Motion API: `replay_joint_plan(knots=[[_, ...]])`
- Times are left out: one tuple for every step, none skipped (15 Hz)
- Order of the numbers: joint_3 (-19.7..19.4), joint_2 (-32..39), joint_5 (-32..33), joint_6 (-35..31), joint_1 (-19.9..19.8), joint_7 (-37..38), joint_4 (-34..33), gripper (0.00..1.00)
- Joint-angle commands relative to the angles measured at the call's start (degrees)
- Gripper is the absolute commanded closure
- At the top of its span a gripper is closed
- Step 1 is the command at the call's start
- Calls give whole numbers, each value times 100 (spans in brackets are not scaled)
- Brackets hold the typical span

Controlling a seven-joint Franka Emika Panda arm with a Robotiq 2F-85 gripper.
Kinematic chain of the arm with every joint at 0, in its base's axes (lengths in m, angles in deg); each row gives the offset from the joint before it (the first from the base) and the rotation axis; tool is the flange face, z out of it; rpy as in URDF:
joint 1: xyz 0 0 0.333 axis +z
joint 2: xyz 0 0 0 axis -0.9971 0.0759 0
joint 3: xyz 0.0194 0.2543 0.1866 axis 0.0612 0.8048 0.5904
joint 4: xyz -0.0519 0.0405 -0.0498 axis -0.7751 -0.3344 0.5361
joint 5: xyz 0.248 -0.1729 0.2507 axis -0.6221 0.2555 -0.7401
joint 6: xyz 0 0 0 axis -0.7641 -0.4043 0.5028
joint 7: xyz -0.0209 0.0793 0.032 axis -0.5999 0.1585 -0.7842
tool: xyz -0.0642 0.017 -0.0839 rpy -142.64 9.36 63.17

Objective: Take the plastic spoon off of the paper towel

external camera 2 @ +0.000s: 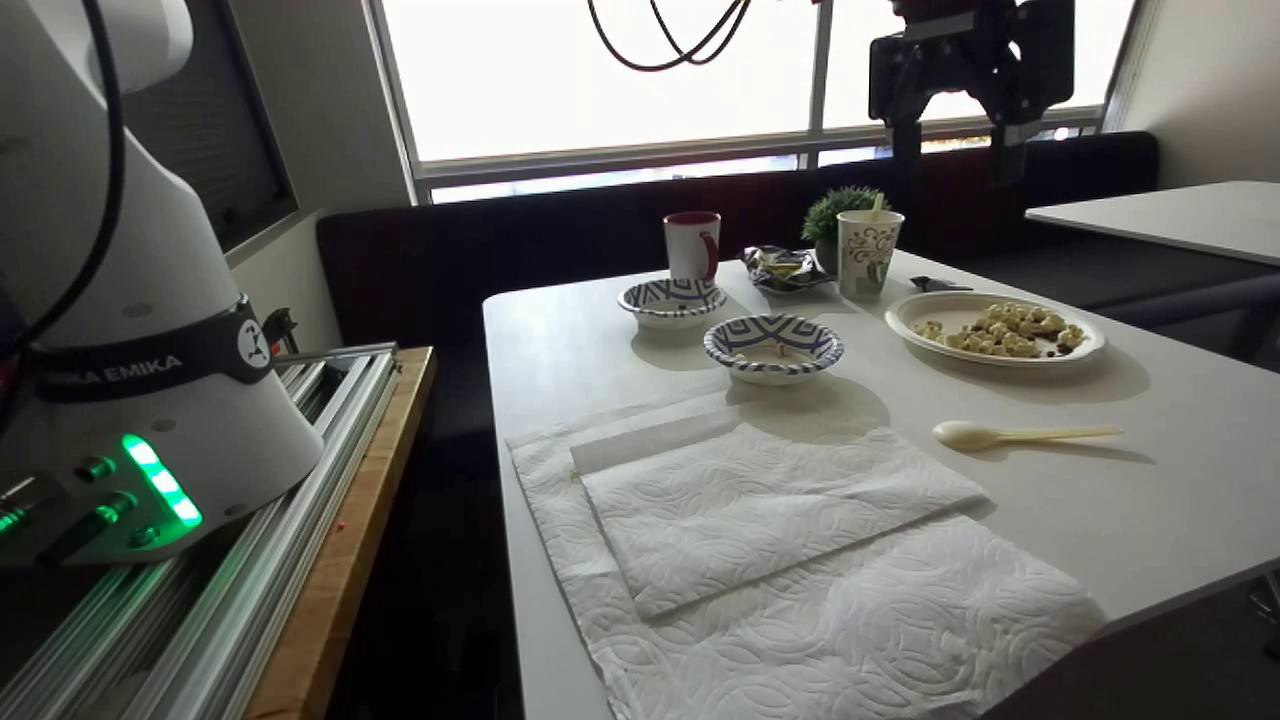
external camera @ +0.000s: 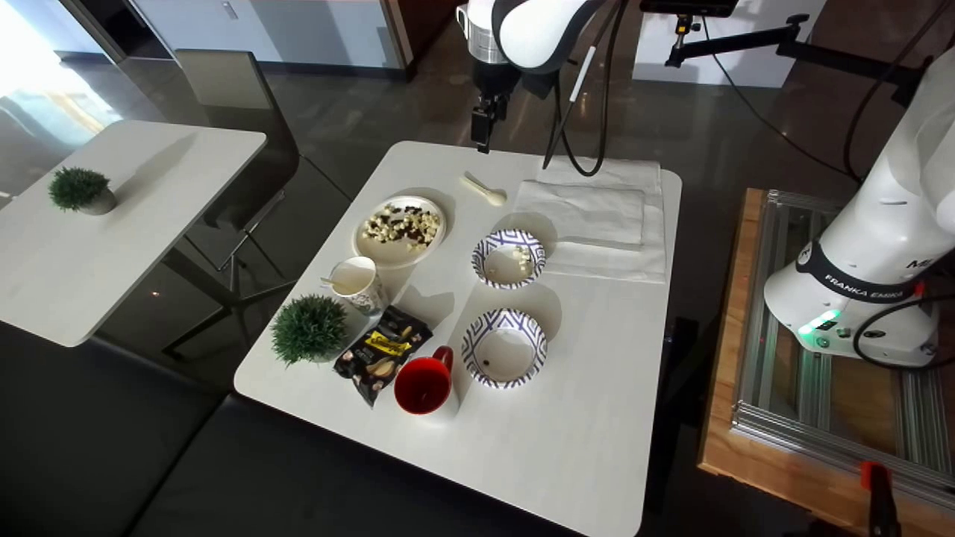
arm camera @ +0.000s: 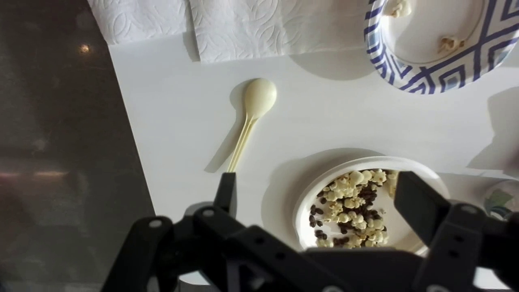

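The white plastic spoon point(external camera: 485, 189) lies on the bare tabletop, beside the paper towel and apart from it; it also shows in an exterior view point(external camera 2: 985, 435) and in the wrist view point(arm camera: 259, 99). The paper towel point(external camera: 589, 216) is a white wrinkled sheet with a smaller folded piece on top, also in an exterior view point(external camera 2: 760, 510). Its edge shows at the top of the wrist view point(arm camera: 243, 28). My gripper point(arm camera: 316, 178) is open and empty, high above the table. In the wrist view its left fingertip covers the spoon's handle end.
A plate point(external camera: 377, 253) of popcorn and dark beans stands near the spoon. Two patterned bowls point(external camera: 503, 362) point(external camera: 503, 265), a red-lined mug point(external camera: 421, 388), a paper cup point(external camera: 365, 287), a black snack bag point(external camera: 384, 350) and a plant point(external camera: 310, 328) stand on the table.
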Motion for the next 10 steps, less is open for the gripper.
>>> replay_joint_plan(knots=[[62,-28,2,24,-58,-22,18,0],[62,-31,1,24,-63,-37,38,0],[62,-31,0,24,-68,-48,46,0],[61,-31,-1,24,-71,-58,46,0],[61,-31,-2,24,-73,-64,46,0],[62,-31,-2,24,-75,-68,46,0],[62,-31,-2,24,-76,-73,46,0],[63,-31,-2,24,-76,-76,46,0],[63,-31,-2,24,-77,-79,46,0],[63,-31,-2,24,-77,-81,46,0]])
